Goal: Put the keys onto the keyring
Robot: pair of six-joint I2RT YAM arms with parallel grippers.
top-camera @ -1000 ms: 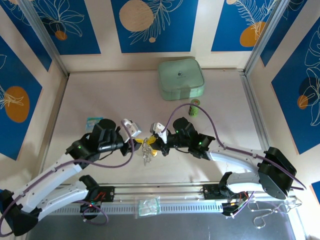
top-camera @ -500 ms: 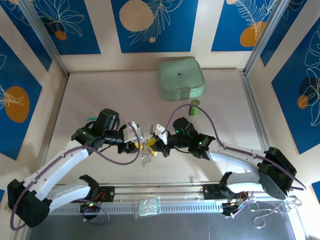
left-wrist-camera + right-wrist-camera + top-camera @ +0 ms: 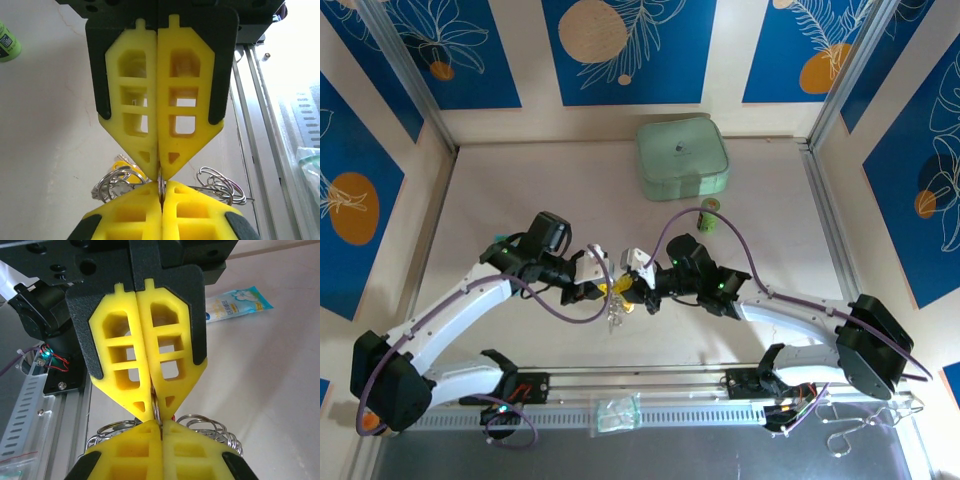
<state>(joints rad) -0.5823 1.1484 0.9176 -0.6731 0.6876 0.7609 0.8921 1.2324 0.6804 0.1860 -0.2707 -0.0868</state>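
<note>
Arms angled inward; left end effector [image 3: 160,172], right end effector [image 3: 156,410] clenching keyring [image 3: 160,186]

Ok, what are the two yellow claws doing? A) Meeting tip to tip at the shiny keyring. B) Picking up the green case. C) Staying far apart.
A: in the left wrist view the left gripper and the right gripper meet tip to tip, both closed, on the keyring.

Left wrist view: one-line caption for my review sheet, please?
Left gripper and right gripper meet tip to tip, both pinched shut on the keyring, a yellow key behind.
</note>
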